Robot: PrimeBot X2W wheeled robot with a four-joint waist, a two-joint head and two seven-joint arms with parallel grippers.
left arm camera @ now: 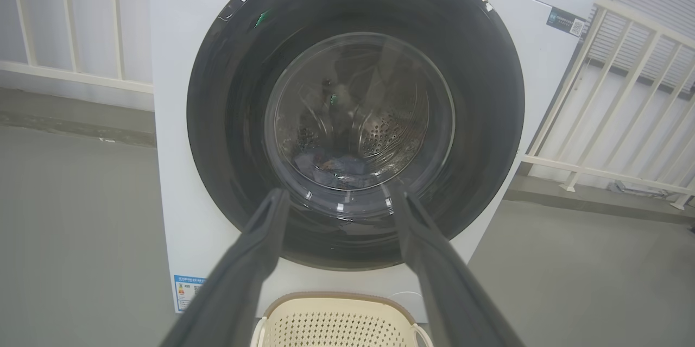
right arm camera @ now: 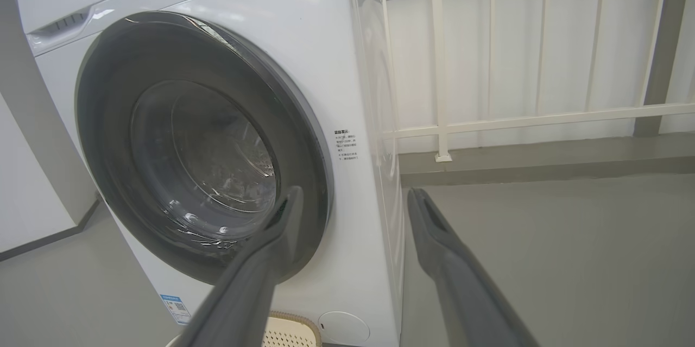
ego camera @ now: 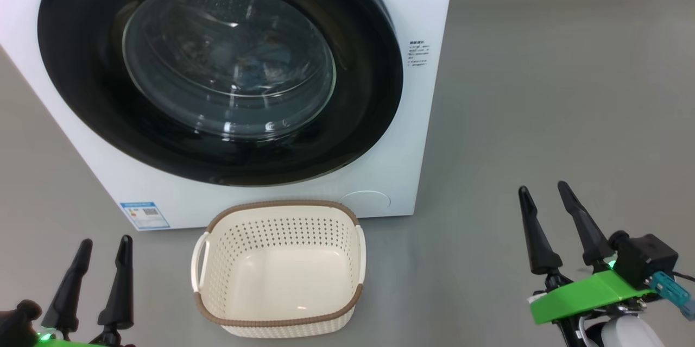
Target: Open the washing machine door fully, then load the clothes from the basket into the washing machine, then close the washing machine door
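Left claw [ego camera: 105, 242] hangs low over the near left of the floor [ego camera: 543, 92], fingers spread wide, nothing in them. Next over, the basket [ego camera: 282, 204] sits on the floor just in front of the washing machine [ego camera: 429, 10], and it's empty. Above it the washing machine door [ego camera: 222, 64] looks shut, with the clothes [left arm camera: 336, 165] a bluish heap behind the glass. Right claw [ego camera: 543, 188] is off right, well apart from the machine, also wide open and empty. My read: the closing step is basically done. Can't tell if it's latched, so I'd check the ring sits flush. If not, push flat on the black ring, not the glass.
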